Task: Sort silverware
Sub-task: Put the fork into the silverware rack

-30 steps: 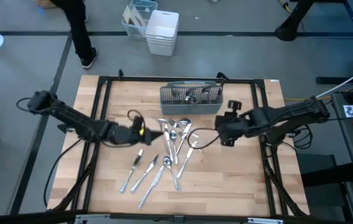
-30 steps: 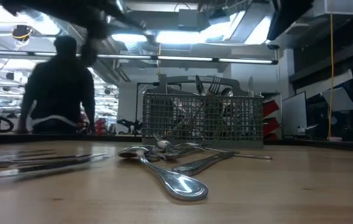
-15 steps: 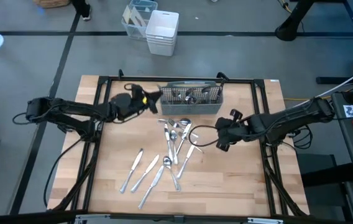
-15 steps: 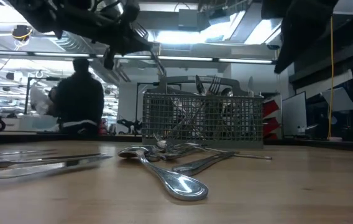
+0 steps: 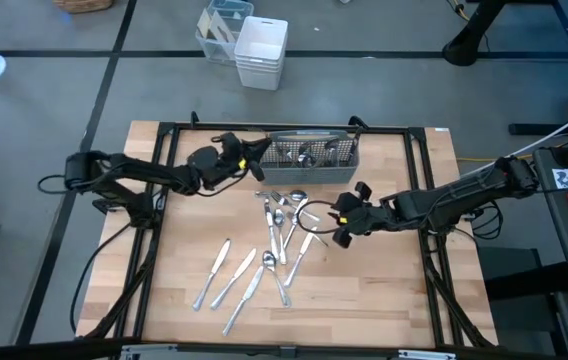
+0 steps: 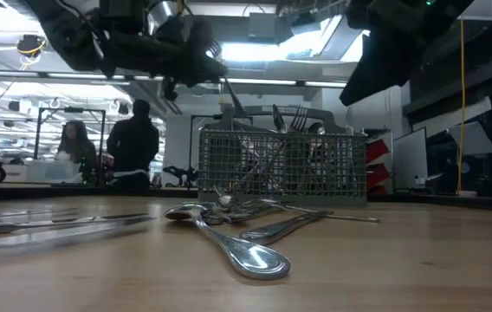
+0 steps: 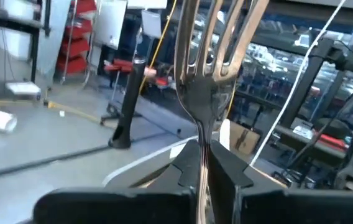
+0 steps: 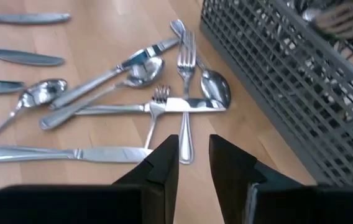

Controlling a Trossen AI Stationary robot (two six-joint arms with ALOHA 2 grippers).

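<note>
The left gripper (image 5: 247,160), in the upper middle of the high view, is clenched on a fork (image 7: 209,74) beside the grey mesh caddy's (image 5: 309,160) left end. The right gripper (image 5: 338,222) hovers with fingers apart and empty just right of the loose silverware (image 5: 279,235) lying mid-table (image 5: 384,290).

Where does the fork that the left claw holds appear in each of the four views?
High view: the fork is at the left end of the grey caddy, in the left claw.
Low view: upper left, slanting down toward the caddy.
Left wrist view: centre, tines up, pinched by the shut fingers.
Right wrist view: not in it.
Shared landmark: the caddy, in all four views.
</note>
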